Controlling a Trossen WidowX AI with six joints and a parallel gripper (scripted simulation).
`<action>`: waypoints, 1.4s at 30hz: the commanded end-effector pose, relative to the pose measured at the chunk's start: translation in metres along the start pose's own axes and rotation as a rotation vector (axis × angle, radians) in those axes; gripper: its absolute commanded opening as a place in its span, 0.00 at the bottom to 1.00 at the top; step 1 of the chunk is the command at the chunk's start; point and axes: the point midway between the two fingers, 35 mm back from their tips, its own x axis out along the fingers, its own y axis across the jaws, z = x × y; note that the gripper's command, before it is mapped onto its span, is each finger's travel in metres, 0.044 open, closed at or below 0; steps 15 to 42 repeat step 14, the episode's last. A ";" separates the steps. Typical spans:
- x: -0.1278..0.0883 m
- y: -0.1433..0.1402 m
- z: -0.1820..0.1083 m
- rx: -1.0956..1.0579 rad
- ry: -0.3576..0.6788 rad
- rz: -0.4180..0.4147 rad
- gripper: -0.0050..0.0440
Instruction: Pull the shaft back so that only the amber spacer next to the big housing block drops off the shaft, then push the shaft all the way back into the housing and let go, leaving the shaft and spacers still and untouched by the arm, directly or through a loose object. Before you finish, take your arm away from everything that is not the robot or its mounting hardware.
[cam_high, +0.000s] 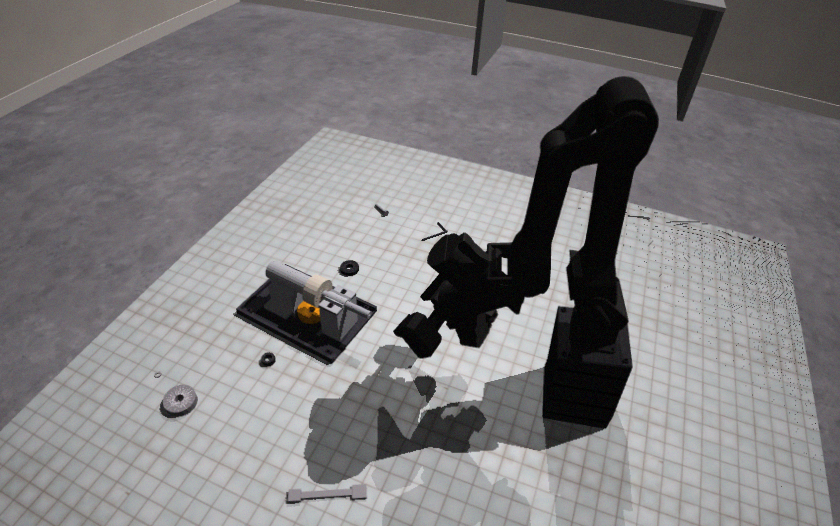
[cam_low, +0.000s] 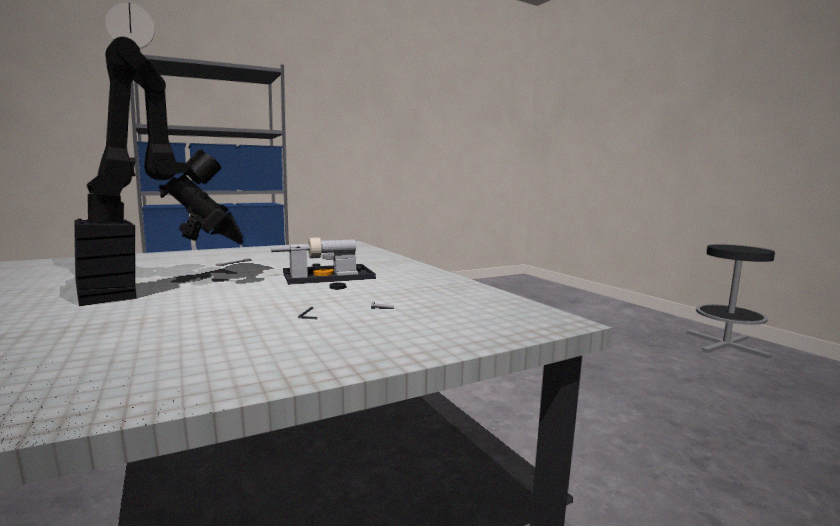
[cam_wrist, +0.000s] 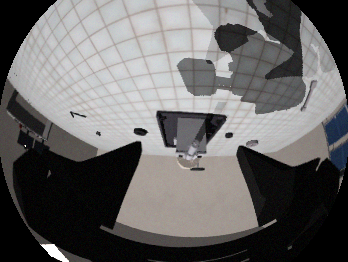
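The fixture stands on a black baseplate (cam_high: 305, 315). The grey shaft (cam_high: 309, 286) lies across the big housing block (cam_high: 282, 296) and a smaller support block (cam_high: 337, 314). A cream spacer (cam_high: 319, 288) sits on the shaft. The amber spacer (cam_high: 307, 311) lies on the baseplate under the shaft, between the two blocks. My gripper (cam_high: 418, 334) is open and empty, above the table to the right of the fixture and clear of it. In the wrist view the fixture (cam_wrist: 191, 131) lies ahead of the spread fingers. In the side view the gripper (cam_low: 232, 235) hangs left of the fixture (cam_low: 328, 258).
Loose parts lie around the fixture: a black washer (cam_high: 349, 265), a small black ring (cam_high: 267, 356), a grey disc (cam_high: 178, 398), a screw (cam_high: 381, 210), a hex key (cam_high: 435, 232) and a flat grey bar (cam_high: 326, 493). The arm's base (cam_high: 588, 365) stands to the right.
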 end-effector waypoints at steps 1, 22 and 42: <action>-0.014 0.001 0.002 0.000 -0.007 0.002 1.00; -0.031 0.002 0.004 -0.002 -0.011 0.003 1.00; -0.031 0.002 0.004 -0.002 -0.011 0.003 1.00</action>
